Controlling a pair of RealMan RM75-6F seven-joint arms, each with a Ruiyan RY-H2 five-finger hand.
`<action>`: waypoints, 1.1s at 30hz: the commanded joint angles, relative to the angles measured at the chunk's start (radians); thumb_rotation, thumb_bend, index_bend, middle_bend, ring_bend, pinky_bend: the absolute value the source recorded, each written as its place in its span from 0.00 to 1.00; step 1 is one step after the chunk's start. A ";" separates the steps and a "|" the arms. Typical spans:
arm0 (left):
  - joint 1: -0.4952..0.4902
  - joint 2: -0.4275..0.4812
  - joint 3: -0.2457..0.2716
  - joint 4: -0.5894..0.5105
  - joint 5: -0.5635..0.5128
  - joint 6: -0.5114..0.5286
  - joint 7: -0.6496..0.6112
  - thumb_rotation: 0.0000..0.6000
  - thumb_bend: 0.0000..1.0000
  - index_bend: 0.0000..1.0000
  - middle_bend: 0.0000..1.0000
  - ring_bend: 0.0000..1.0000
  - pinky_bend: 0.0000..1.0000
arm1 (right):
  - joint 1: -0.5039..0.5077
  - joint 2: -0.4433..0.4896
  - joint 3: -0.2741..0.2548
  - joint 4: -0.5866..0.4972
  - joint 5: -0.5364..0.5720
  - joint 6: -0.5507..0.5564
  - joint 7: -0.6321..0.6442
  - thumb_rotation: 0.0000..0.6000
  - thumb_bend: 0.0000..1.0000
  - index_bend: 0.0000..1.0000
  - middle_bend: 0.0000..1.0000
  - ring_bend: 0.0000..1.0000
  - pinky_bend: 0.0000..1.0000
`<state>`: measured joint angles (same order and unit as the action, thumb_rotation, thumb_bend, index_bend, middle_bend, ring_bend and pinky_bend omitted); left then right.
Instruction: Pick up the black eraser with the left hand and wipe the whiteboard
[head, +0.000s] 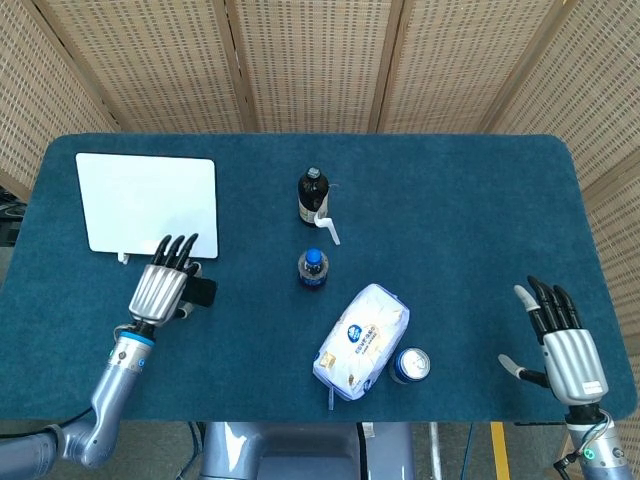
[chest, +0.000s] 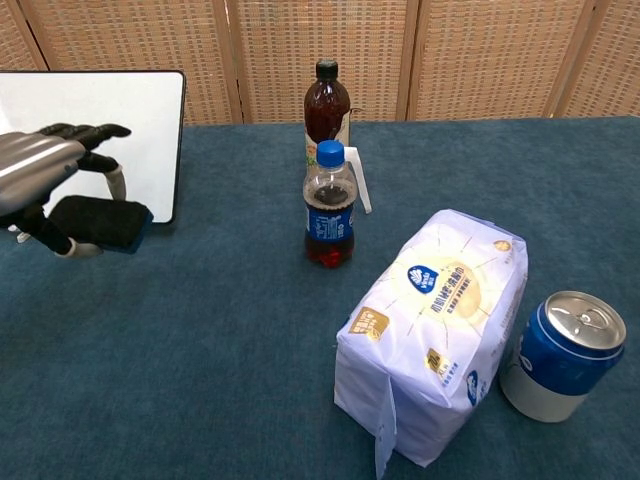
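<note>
My left hand (head: 160, 287) (chest: 45, 170) holds the black eraser (chest: 100, 221) (head: 203, 292) lifted off the cloth, the thumb under it and the fingers stretched out above. The eraser hangs in front of the lower right corner of the whiteboard (head: 147, 204) (chest: 145, 125), which stands propped on small white feet at the table's left. The board's face looks blank white. My right hand (head: 562, 345) rests open at the table's right front, fingers spread, holding nothing; the chest view does not show it.
A dark brown bottle (head: 313, 196) (chest: 327, 108) and a small blue-capped cola bottle (head: 312, 269) (chest: 329, 205) stand mid-table. A white tissue pack (head: 362, 340) (chest: 435, 330) and a blue can (head: 409, 365) (chest: 563, 355) lie toward the front right. Blue cloth (head: 460, 220) covers the table.
</note>
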<state>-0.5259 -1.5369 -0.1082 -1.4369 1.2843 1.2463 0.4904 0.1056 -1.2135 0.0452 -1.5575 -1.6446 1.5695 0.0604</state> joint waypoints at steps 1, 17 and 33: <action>-0.013 0.000 -0.061 0.104 0.025 0.048 -0.043 1.00 0.31 0.53 0.00 0.00 0.00 | 0.002 -0.002 0.001 0.002 0.004 -0.005 -0.003 1.00 0.00 0.00 0.00 0.00 0.00; -0.120 -0.058 -0.146 0.398 -0.022 -0.056 -0.079 1.00 0.29 0.53 0.00 0.00 0.00 | 0.010 -0.011 0.008 0.014 0.029 -0.029 -0.009 1.00 0.00 0.00 0.00 0.00 0.00; -0.230 -0.214 -0.159 0.693 -0.049 -0.188 -0.135 1.00 0.28 0.53 0.00 0.00 0.00 | 0.016 -0.022 0.019 0.034 0.058 -0.047 -0.006 1.00 0.00 0.00 0.00 0.00 0.00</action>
<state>-0.7411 -1.7321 -0.2651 -0.7698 1.2390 1.0735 0.3658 0.1217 -1.2351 0.0637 -1.5239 -1.5862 1.5226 0.0538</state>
